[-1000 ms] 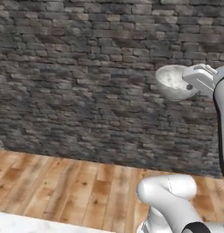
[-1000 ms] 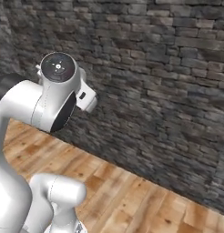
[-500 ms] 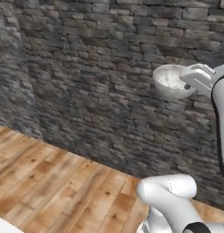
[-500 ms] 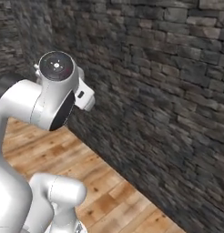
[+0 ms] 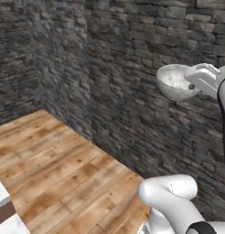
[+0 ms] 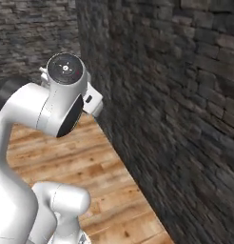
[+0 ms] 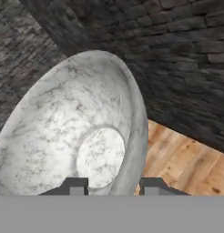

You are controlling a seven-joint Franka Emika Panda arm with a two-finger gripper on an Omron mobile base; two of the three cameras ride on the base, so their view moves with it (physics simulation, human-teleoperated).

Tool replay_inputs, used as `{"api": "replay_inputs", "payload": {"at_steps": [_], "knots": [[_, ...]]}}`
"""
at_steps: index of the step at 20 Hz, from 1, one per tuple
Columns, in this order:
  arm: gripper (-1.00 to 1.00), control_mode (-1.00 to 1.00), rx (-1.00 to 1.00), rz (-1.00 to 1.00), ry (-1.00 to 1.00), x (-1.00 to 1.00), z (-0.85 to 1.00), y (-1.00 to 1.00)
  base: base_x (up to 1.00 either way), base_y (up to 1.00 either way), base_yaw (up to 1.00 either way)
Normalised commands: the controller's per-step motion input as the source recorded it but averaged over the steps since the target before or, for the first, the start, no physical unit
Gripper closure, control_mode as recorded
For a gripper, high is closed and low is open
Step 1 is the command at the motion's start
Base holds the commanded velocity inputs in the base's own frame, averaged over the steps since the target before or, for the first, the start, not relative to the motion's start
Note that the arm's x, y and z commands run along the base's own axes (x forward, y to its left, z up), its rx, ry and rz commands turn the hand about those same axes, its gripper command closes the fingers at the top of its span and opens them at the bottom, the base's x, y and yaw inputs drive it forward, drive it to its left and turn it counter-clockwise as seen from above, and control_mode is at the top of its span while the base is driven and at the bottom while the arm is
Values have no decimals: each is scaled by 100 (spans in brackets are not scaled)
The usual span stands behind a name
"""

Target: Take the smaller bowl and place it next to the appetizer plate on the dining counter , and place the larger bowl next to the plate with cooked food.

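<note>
The smaller bowl (image 5: 174,82), grey-white and speckled with a pale inside, hangs high in the air in front of the dark stone wall, roughly upright and slightly tilted. My gripper (image 5: 191,85) is shut on its rim from the right. In the hand view the smaller bowl (image 7: 73,132) looms close, its opening facing up, and its rim runs down between my two fingertips (image 7: 75,185); the gripper (image 7: 112,186) pinches that rim. In the right base view my own upper arm (image 6: 52,109) hides the hand and the bowl.
A dark stone wall (image 5: 100,64) runs across the back and meets a side wall in a corner at the left. Wood plank floor (image 5: 64,169) lies below. A pale and brown corner of furniture (image 5: 3,205) pokes in at the lower left edge.
The whole picture has shifted: the camera has turned, the wall has slid across and a room corner has come into sight. The bowl stays in my grip at the same height.
</note>
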Motion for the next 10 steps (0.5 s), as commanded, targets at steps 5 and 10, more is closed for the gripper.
{"api": "replay_inputs", "payload": {"at_steps": [5, 10], "knots": [[100, 100, 0, 0, 0, 0, 0, 0, 100, 46, 59], [100, 100, 0, 0, 0, 0, 0, 0, 100, 29, 59]]}}
